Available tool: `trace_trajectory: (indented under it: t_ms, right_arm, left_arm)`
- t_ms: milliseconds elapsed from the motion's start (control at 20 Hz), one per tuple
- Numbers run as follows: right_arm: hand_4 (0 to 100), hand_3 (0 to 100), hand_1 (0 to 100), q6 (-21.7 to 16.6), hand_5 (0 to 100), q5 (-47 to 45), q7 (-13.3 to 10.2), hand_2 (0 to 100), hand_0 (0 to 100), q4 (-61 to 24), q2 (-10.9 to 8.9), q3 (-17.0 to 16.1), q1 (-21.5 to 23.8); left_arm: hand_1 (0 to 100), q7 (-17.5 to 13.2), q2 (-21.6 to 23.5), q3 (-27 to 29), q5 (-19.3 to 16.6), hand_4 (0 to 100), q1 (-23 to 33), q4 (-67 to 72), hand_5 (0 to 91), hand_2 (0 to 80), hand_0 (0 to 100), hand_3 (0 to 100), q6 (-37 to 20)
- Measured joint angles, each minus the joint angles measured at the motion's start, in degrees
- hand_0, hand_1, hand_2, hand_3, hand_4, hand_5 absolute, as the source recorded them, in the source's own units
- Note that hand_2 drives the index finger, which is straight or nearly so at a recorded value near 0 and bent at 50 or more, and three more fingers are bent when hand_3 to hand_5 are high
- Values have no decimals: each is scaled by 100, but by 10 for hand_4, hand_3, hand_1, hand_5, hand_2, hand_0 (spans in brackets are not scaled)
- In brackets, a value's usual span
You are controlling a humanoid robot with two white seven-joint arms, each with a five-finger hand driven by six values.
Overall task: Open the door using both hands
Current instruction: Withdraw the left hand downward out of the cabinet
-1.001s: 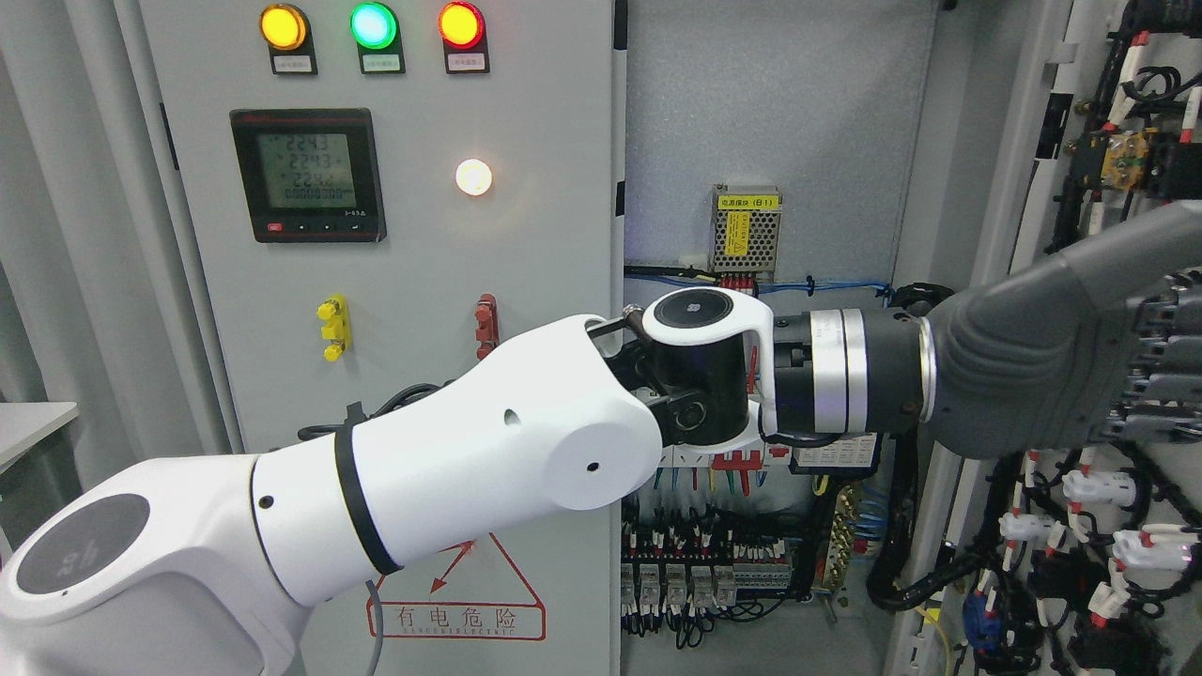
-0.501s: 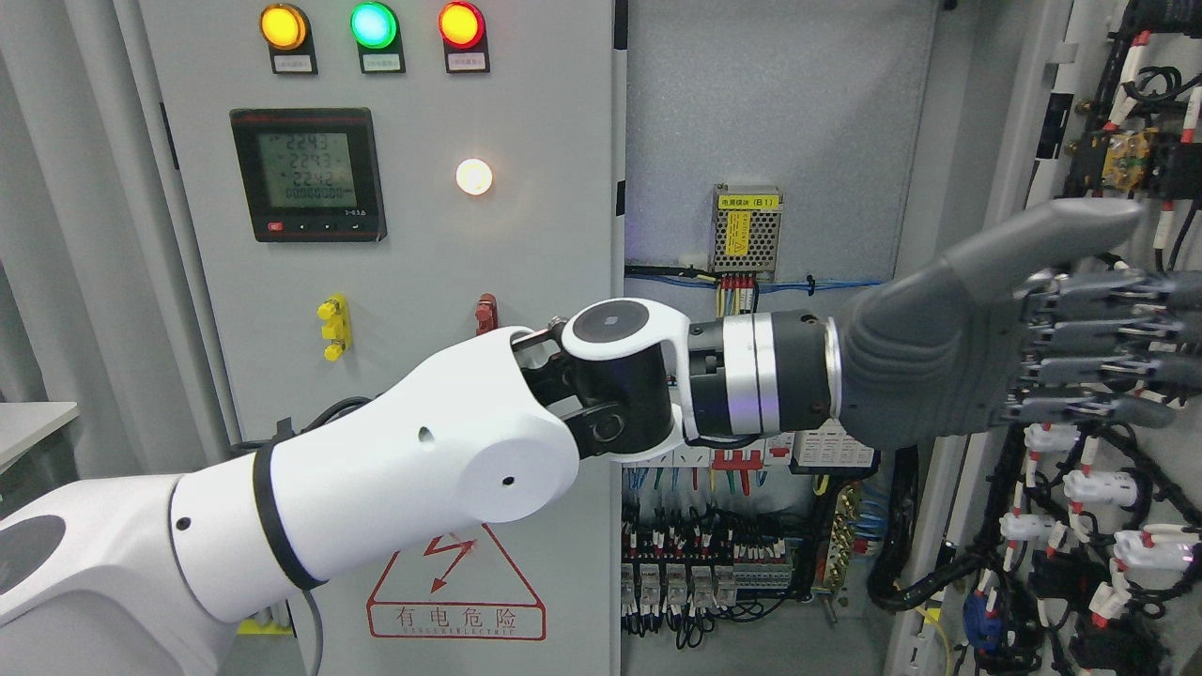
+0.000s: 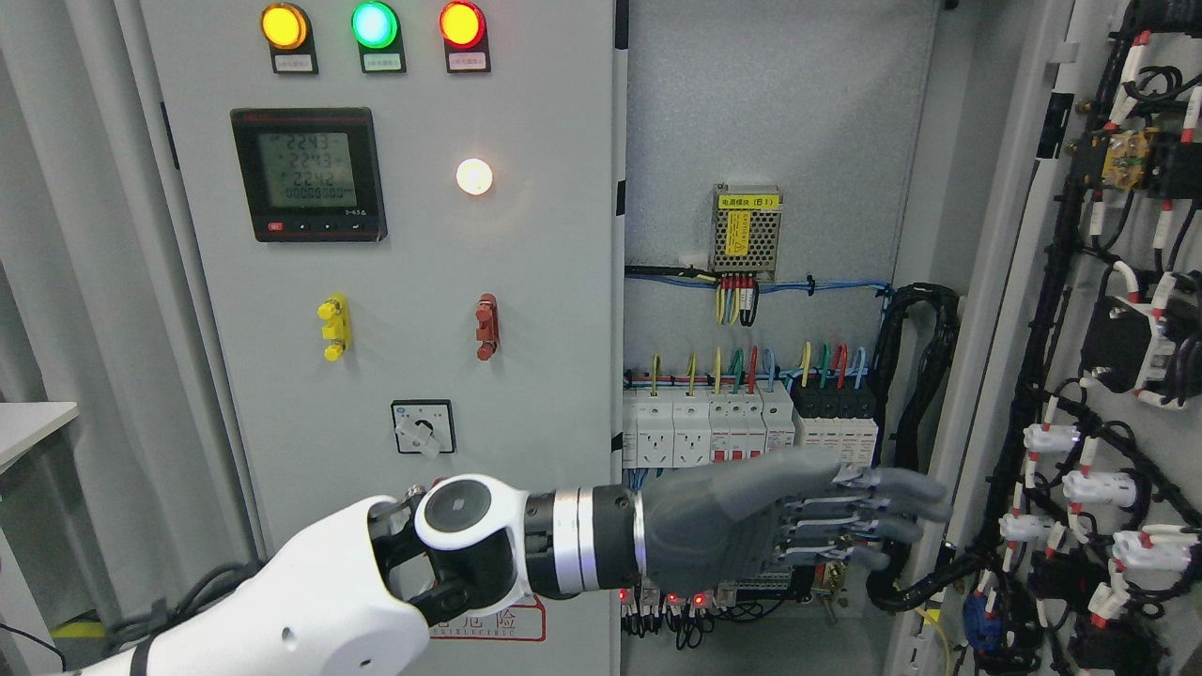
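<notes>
Lowered since the earlier frames: left arm, formerly stretched across mid-frame toward the right edge, now at lower centre. Left robot hand (image 3: 798,526): dark grey, extended horizontally to the right, fingers (image 3: 892,488) straight and relaxed, holding nothing, in front of the breaker row (image 3: 742,422) inside the open cabinet. Right door (image 3: 1108,376): swung open at frame right, inner face showing wiring and components. Left door (image 3: 394,310): closed, left half of frame, carrying three indicator lamps (image 3: 373,25), digital meter (image 3: 308,174), and rotary switch (image 3: 423,427).
</notes>
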Motion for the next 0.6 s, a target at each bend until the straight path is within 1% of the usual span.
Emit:
trace_trajectory:
  t_ms: [100, 250, 401, 501, 601]
  right_arm:
    - [0, 0, 0, 0, 0, 0, 0, 0, 219, 0, 0, 0, 0]
    - [0, 0, 0, 0, 0, 0, 0, 0, 219, 0, 0, -1, 0]
    - [0, 0, 0, 0, 0, 0, 1, 0, 218, -1, 0, -7, 24]
    - [0, 0, 0, 0, 0, 0, 1, 0, 218, -2, 0, -10, 35]
    - [0, 0, 0, 0, 0, 0, 1, 0, 218, -3, 0, -18, 49]
  left_arm:
    - [0, 14, 155, 248, -532, 36, 928, -101, 0, 28, 296, 28, 7]
    - [0, 7, 331, 611, -1073, 36, 2232, -83, 0, 28, 296, 28, 19]
    - [0, -8, 423, 895, -1383, 36, 3333, 165, 0, 28, 296, 27, 1]
    - [0, -11, 413, 1045, -1519, 36, 3917, 477, 0, 28, 296, 27, -11]
    - [0, -19, 344, 1167, -1627, 36, 4383, 902, 0, 28, 296, 28, -15]
